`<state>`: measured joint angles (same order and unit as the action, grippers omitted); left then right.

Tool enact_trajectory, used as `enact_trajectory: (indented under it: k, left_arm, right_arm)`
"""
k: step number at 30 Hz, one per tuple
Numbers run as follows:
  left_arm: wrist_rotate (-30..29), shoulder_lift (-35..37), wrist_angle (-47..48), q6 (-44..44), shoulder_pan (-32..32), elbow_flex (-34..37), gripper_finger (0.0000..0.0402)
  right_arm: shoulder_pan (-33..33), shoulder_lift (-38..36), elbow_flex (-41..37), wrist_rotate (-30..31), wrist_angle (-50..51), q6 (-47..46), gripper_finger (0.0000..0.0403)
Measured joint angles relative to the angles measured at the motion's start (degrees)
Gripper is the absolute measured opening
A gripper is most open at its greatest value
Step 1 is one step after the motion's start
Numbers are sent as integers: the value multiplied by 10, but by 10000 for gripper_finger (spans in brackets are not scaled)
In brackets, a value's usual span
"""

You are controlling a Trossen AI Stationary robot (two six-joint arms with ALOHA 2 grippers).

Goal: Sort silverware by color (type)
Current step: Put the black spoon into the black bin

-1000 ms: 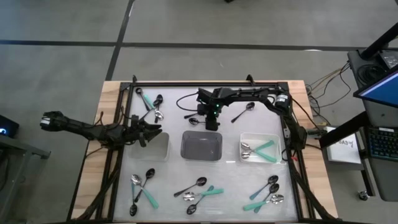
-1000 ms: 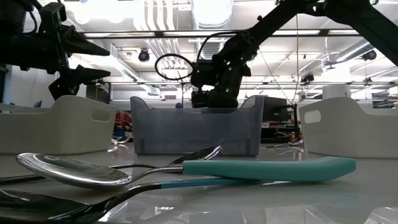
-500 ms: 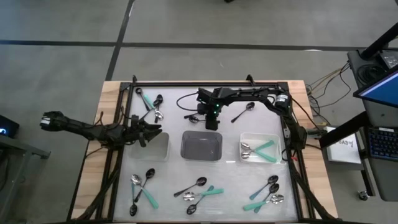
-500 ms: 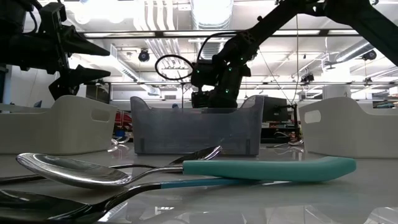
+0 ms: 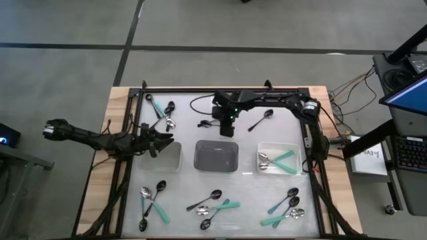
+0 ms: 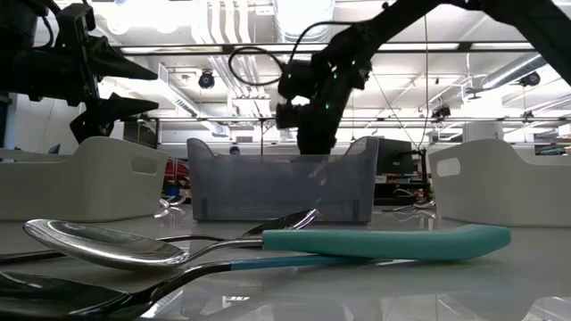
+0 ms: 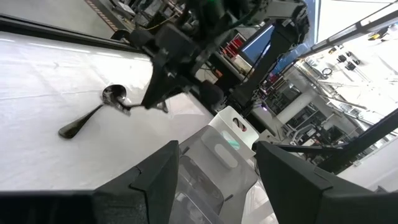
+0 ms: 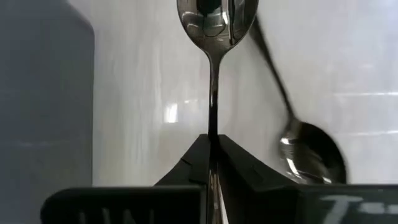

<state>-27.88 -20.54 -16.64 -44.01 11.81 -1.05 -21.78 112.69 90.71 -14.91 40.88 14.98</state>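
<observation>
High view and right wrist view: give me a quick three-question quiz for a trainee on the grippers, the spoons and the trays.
1. True or false: the left gripper is shut on a spoon.
2. Fill in: the right gripper is shut on the ___ of a dark, shiny, thin-stemmed spoon.
3. Which tray has mint-green-handled metal spoons lying in it?
A. the left white tray
B. the middle grey translucent tray
C. the right white rectangular tray

Key: 1 false, it is open and holds nothing; 2 handle; 3 C.
</observation>
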Motion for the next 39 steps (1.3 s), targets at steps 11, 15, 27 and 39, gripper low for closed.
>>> enact_trajectory:
  k: [11,15,27,39]
  left_arm:
    - [0,0,0,0,0,0,198]
    - [0,-1,0,0,0,0,198]
    - [0,-2,0,0,0,0,198]
    - [0,-2,0,0,0,0,198]
  right_arm:
    - [19,-83,9,0,-21,-39,9]
    - [54,-100,9,-6,-20,-63,9]
    - [164,-102,9,-6,-12,-130,9]
    - [194,-103,-76,0,-59,-180,15]
